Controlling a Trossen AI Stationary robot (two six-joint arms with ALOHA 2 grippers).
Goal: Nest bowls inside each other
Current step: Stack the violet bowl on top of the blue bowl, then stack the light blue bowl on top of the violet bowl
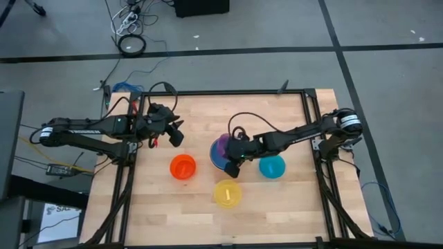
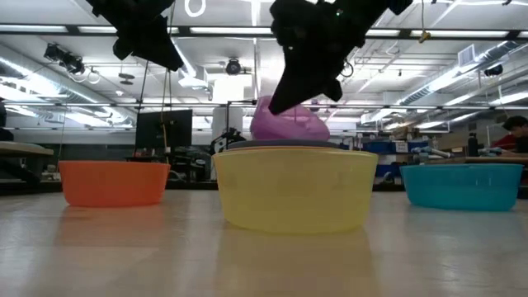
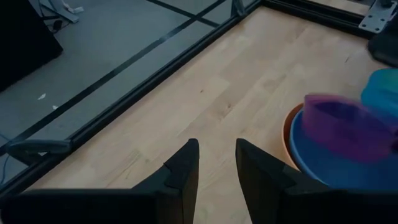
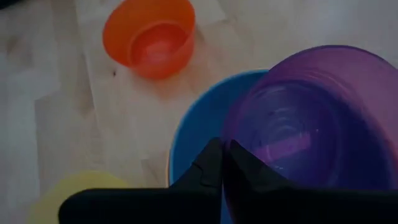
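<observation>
A blue bowl sits inside an orange bowl at the table's middle. Tilted over the blue one is a purple bowl, and my right gripper is shut on it, reaching in from the right. Around the stack stand a red-orange bowl, a yellow bowl and a teal bowl, each on its base. My left gripper hovers open over the far left of the table with nothing between its fingers. My right gripper pinches the purple bowl's rim between its two fingers, on the side toward the table's near edge. The fingers slant down from the table's right. The bowl hangs tilted with its lower part inside the blue bowl's rim; whether the two touch, I cannot tell.
A black metal frame runs along the table's far edge and down both sides. Bare wood lies between my left gripper and the bowls and along the near edge in front of the yellow bowl.
</observation>
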